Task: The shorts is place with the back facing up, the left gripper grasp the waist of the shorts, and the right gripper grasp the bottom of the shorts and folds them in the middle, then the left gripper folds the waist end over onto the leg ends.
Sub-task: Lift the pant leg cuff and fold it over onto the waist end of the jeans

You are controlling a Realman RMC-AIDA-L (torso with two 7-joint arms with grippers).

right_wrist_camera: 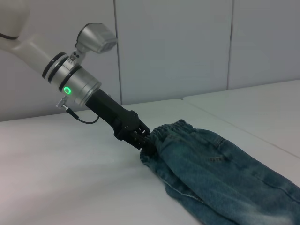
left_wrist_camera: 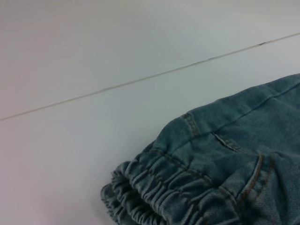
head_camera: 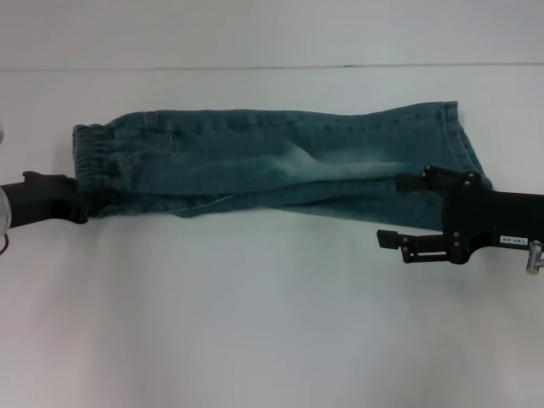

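Right pincer (head_camera: pixel 408 206), jaws spread wide, hovers at the leg ends of the shorts (head_camera: pixel 280 161), which lie folded lengthwise on the worktop (head_camera: pixel 255 323). Left pincer (head_camera: pixel 85 208) is closing on the waist (right_wrist_camera: pixel 166 131) corner; lift it cleanly, carrying it toward the right pincer.

Blue denim shorts (head_camera: pixel 272 161) lie folded lengthwise into a long narrow band across the white surface (head_camera: pixel 255 323), stretched from the robot's left to its right. The gathered elastic waist (head_camera: pixel 98 149) is at the left end, bunched and puckered; the leg hems (head_camera: pixel 459 140) are at the right end. Faded wash marks and creases run along the middle
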